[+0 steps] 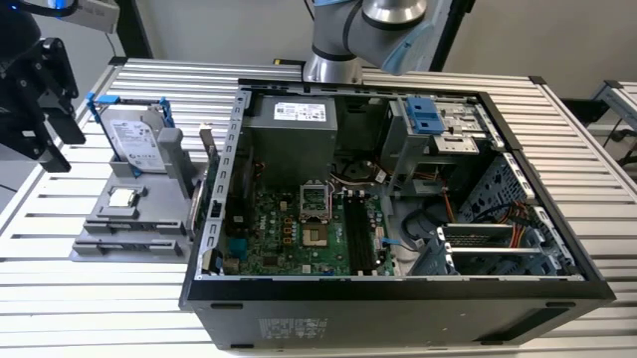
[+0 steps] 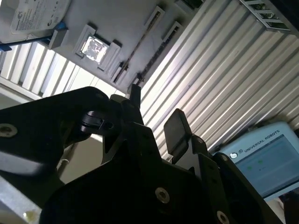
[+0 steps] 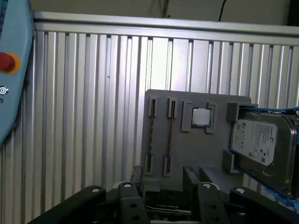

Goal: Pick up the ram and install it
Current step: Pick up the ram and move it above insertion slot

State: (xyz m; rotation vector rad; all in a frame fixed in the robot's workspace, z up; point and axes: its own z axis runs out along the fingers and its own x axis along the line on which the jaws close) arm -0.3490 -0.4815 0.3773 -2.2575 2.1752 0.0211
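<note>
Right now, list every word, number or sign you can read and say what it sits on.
Silver hard drive in blue bracket, white label: print too small to read.
Grey power supply box, white sticker: too small.
Black computer case, front label: blurred.
Light-blue pendant: "UNIVERSAL ROBOTS" beside its screen, nothing else legible.
</note>
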